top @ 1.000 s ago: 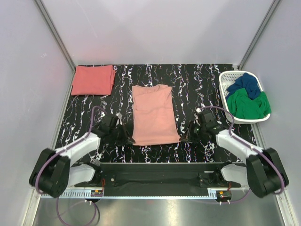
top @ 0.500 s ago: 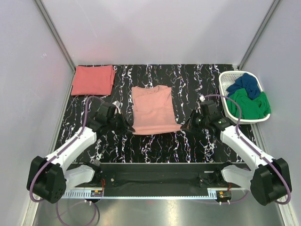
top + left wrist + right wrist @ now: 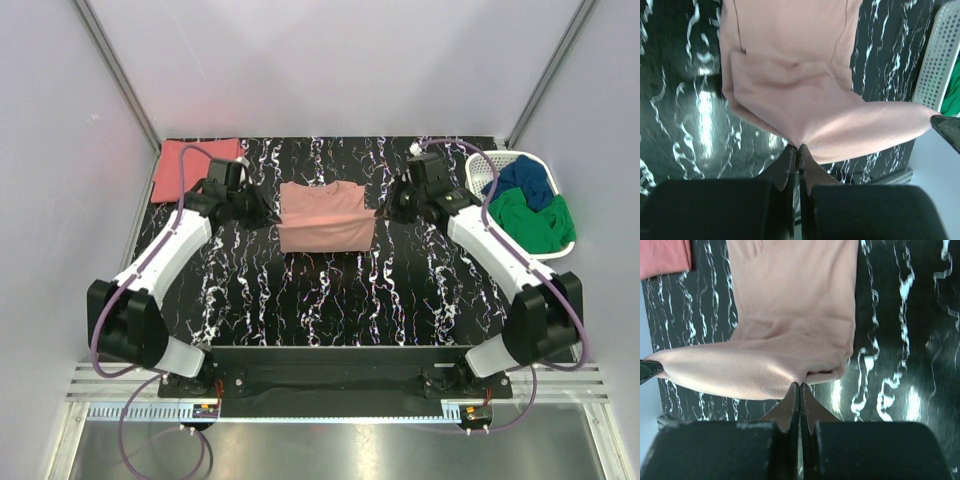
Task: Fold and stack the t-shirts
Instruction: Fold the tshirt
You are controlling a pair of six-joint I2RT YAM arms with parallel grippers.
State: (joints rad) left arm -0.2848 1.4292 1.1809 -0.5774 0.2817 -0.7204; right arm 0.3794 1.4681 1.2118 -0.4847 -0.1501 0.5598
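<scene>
The pale salmon-pink t-shirt lies mid-table, its near hem lifted and carried over toward the collar, so it is half doubled. My left gripper is shut on the hem's left corner. My right gripper is shut on the hem's right corner. The cloth stretches taut between the two grippers above the lower layer. The darker coral-red t-shirt lies folded at the far left corner, partly hidden by my left arm; it also shows in the right wrist view. No orange tag shows.
A white perforated basket at the far right holds a blue cloth and a green cloth; its wall shows in the left wrist view. Black marbled tabletop. Pale walls enclose the table.
Both grippers have carried the pink shirt's near hem up and away from the table's near edge toward the collar, folding the shirt. Both arms are stretched farther out.
</scene>
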